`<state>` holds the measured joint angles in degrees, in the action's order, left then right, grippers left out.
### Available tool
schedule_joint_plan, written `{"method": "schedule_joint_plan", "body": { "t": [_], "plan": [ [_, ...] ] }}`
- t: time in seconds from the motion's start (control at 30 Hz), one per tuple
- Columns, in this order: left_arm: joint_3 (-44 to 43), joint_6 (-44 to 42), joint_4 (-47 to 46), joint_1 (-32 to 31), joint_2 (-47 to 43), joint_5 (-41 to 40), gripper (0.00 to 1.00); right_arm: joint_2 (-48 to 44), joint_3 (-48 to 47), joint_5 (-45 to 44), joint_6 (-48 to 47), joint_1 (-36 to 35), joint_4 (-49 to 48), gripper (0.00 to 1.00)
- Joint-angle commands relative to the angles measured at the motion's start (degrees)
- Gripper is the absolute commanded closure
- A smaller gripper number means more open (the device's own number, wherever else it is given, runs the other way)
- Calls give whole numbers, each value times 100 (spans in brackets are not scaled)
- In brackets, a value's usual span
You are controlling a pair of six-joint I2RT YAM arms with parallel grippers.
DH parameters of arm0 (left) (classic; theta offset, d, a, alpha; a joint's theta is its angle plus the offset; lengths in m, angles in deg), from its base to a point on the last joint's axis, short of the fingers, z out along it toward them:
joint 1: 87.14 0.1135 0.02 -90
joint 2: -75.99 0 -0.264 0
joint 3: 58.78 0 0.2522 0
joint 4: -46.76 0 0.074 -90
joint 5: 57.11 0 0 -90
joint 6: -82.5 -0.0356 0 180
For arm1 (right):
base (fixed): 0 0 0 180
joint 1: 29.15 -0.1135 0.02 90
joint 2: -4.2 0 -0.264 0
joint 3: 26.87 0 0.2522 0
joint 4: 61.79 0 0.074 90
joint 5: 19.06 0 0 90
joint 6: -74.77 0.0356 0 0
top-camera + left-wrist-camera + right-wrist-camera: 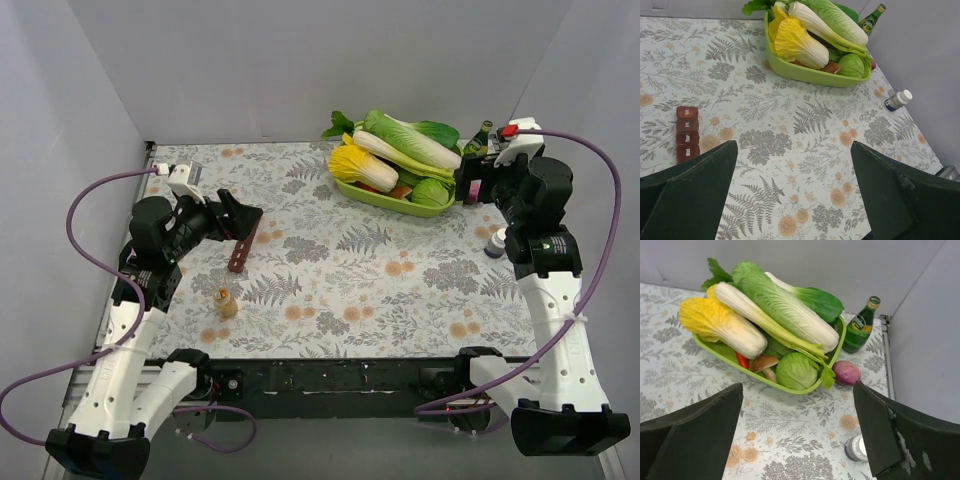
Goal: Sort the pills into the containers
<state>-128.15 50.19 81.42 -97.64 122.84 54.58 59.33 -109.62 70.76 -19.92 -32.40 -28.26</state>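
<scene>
Seen from above: dark red pill organizer [240, 252] flat on the left part of the fern-print table [340, 290], slanting from near to far, its far end meeting the tip of the left gripper [243, 214] in that view; contact or a gap there, cannot tell. Appears from above as a strip with small pale marks, unreadable. In the left wrist view, four lids of the pill organizer [687, 134] marked Sat., Fri., Thur., Wed., the nearer end hidden behind one dark finger [690, 195]. Left gripper [793, 145] spread wide, nothing but tablecloth between the fingers. Nearer than the strip, a small amber bottle [228, 303], upright, given by the top view alone. Right gripper [466, 186] raised at the far right, just beside the green tray [385, 197] heaped with vegetables. Right gripper [799, 386] likewise wide apart in its own wrist view and holding nothing. Just off the right end of the green tray [715, 347], a red onion [846, 372], plain in the right wrist view only. Beyond it, a green glass bottle [860, 325] standing by the far wall. White-capped bottle [496, 243] upright near the right wall, caught from above, from the left wrist [898, 100] and at the bottom edge of the right wrist view [856, 448].
</scene>
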Motion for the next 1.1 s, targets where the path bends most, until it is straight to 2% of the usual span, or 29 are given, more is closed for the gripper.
{"method": "schedule_joint_plan", "body": {
  "t": [0.0,0.13,0.17,0.27,0.37,0.43,0.63,0.77,0.93,1.07],
  "plan": [
    [147,-293,177,31,166,-191,2,-11,69,1132,-687,43,-35,2],
    [305,-460,256,31,596,-463,2,-64,359,2695,-1551,43,316,2],
    [314,-487,256,39,797,-560,2,-90,456,3360,-1735,43,352,2],
    [306,-478,273,31,1281,-841,2,-38,930,4312,-1931,35,387,2],
    [105,-513,378,31,2220,-1113,2,-11,1493,4711,-1851,35,159,2],
    [-10,-575,423,31,2915,-1281,2,-38,1756,4712,-1860,35,-16,2],
    [-546,-768,405,-13,4505,-1860,11,32,2030,4756,-1834,43,-210,2],
    [-836,-838,388,-110,5139,-2441,16,32,2153,4817,-1816,43,-281,2],
    [-802,-996,405,-233,5352,-2845,22,-20,2232,4817,-1790,43,-351,2],
    [-714,-1084,397,-347,5352,-2872,25,-20,2241,4826,-1781,43,-360,2]
  ]
}}
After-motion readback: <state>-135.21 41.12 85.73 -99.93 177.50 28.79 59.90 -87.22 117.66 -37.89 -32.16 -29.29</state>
